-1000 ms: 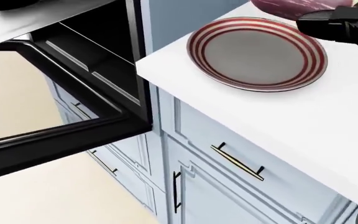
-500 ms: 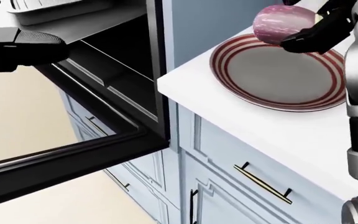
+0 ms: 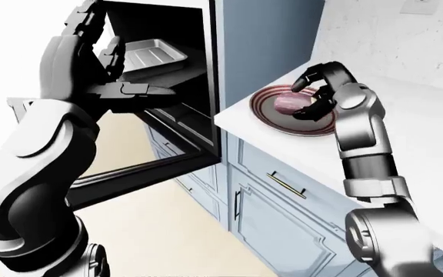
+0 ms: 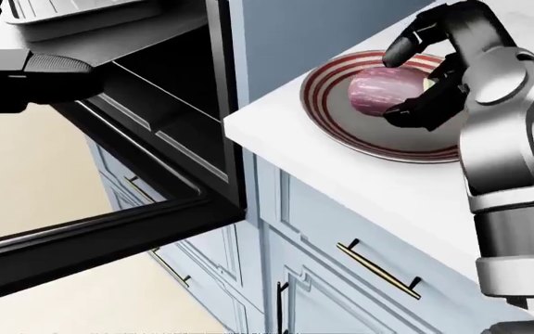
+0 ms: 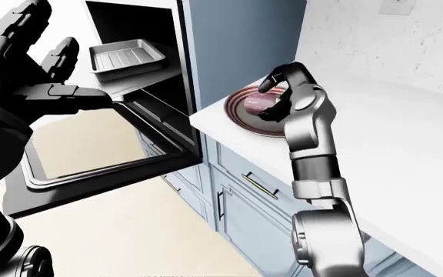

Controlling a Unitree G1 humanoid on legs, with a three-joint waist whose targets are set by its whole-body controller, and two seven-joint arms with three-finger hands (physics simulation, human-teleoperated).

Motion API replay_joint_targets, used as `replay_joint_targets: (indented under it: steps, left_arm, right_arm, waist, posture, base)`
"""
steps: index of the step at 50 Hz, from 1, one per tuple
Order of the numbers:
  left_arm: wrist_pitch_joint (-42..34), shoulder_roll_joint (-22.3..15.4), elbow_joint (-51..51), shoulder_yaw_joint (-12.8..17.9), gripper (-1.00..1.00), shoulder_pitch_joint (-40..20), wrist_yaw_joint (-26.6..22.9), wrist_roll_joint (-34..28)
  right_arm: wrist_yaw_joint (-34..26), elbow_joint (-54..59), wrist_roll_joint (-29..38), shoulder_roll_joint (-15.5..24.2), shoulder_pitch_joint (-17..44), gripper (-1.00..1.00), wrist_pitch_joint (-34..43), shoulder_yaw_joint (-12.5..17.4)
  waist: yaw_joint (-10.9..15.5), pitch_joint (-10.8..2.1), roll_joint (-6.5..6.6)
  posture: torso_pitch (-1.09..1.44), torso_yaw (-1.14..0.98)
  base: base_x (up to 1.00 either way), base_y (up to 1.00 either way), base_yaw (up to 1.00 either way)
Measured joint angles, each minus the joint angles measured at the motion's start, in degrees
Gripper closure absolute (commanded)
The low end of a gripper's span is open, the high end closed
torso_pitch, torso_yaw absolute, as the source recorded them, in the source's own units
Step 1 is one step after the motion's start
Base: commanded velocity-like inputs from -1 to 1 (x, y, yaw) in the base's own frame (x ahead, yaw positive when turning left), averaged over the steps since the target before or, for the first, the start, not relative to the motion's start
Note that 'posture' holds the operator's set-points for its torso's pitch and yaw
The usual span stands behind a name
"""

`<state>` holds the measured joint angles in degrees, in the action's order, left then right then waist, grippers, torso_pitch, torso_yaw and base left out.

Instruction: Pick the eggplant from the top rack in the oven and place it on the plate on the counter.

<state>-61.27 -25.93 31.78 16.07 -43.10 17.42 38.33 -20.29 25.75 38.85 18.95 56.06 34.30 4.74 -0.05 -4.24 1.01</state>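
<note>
The purple eggplant [image 4: 376, 89] lies on the red-striped plate [image 4: 334, 97], which sits on the white counter [image 4: 406, 191] beside the oven. My right hand [image 4: 397, 85] curls over the eggplant from the right. Its upper fingers [image 4: 404, 46] arch just above the eggplant and its thumb stands against the lower right side. The grip looks loosened, with a gap showing in the eye views. My left hand [image 5: 37, 63] is raised with fingers spread, empty, left of the oven opening.
The oven door [image 4: 109, 240] hangs open and juts out toward the view's left at lower-cabinet height. A metal baking tray [image 3: 152, 55] rests on a rack inside the oven. Blue cabinets with bar handles [image 4: 378, 271] run under the counter.
My right hand has lowered the eggplant from above the plate's far rim onto the plate, and its fingers have eased apart. The camera shifted slightly.
</note>
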Motion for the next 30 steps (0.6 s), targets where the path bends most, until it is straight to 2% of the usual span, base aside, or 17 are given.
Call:
replay_joint_targets:
  steps: [2,7,9,12,16,19,21,25,28,30]
  left_arm:
    - [0.05,0.24,-0.11,0.08,-1.0,0.21,-0.11,-0.46]
    - [-0.25,0.31,-0.09,0.57,-1.0,0.0,-0.27,-0.77]
    - [-0.05,0.27,-0.11,0.52,-1.0,-0.09,-0.27,-0.88]
    - [0.26,0.38,-0.16,0.36,-1.0,0.02,-0.43,-1.13]
    - [-0.28,0.27,-0.11,0.36,-1.0,-0.74,-0.31,-0.98]
    - [-0.41,0.34,0.11,0.3,-1.0,-0.9,-0.21,-0.95]
    - [-0.81,0.25,0.15,0.43,-1.0,-1.23,-0.09,-0.71]
    - [-0.85,-0.18,1.28,1.5,-1.0,-0.1,0.02,0.14]
    - [-0.87,-1.65,2.65,3.29,-1.0,1.73,-0.32,1.51]
    - [-1.43,-3.25,3.34,5.07,-1.0,2.72,-0.35,2.65]
  right_arm:
    - [1.17,1.05,-0.51,-0.23,-0.29,0.07,-0.45,0.09]
    - [2.86,2.04,-1.33,-0.04,-0.74,-0.23,-0.66,-0.19]
    - [2.94,1.93,-1.31,0.4,-0.77,-0.26,-0.71,-0.25]
    - [2.71,2.0,-0.91,1.47,-0.16,-0.41,-0.37,-0.09]
    - [0.85,-0.95,0.0,3.32,0.7,-0.4,1.22,0.54]
    - [-2.15,-7.38,0.74,4.62,0.27,-0.36,3.14,1.27]
    - [-4.7,-12.51,1.42,5.25,-0.23,-0.44,4.8,1.52]
    - [-11.02,-27.85,3.38,5.51,-4.92,-0.39,8.87,2.09]
    - [-19.35,-42.39,4.94,8.3,-9.16,-0.4,13.92,3.48]
    - [-25.32,-52.01,6.36,10.75,-11.48,-0.41,17.36,5.94]
  waist:
    - [0.02,-0.07,-0.1]
    - [0.21,-0.2,-0.23]
    - [0.3,-0.34,-0.28]
    - [0.43,-0.44,-0.35]
    - [0.56,-0.39,-0.46]
    - [0.63,-0.37,-0.58]
    - [0.61,-0.32,-0.7]
    - [0.65,-0.36,-0.96]
    - [0.91,0.1,-0.99]
    - [0.92,0.42,-1.14]
  posture:
    - [-0.17,0.0]
    - [-0.17,0.0]
    - [-0.17,0.0]
    - [-0.17,0.0]
    - [-0.17,0.0]
    - [-0.17,0.0]
    - [-0.17,0.0]
    - [-0.17,0.0]
    - [-0.17,0.0]
    - [-0.17,0.0]
  base:
    - [0.0,0.0,0.0]
    - [0.0,0.0,0.0]
    - [0.0,0.0,0.0]
    - [0.0,0.0,0.0]
    - [0.0,0.0,0.0]
    - [0.0,0.0,0.0]
    - [0.0,0.0,0.0]
    - [0.0,0.0,0.0]
    - [0.0,0.0,0.0]
    - [0.0,0.0,0.0]
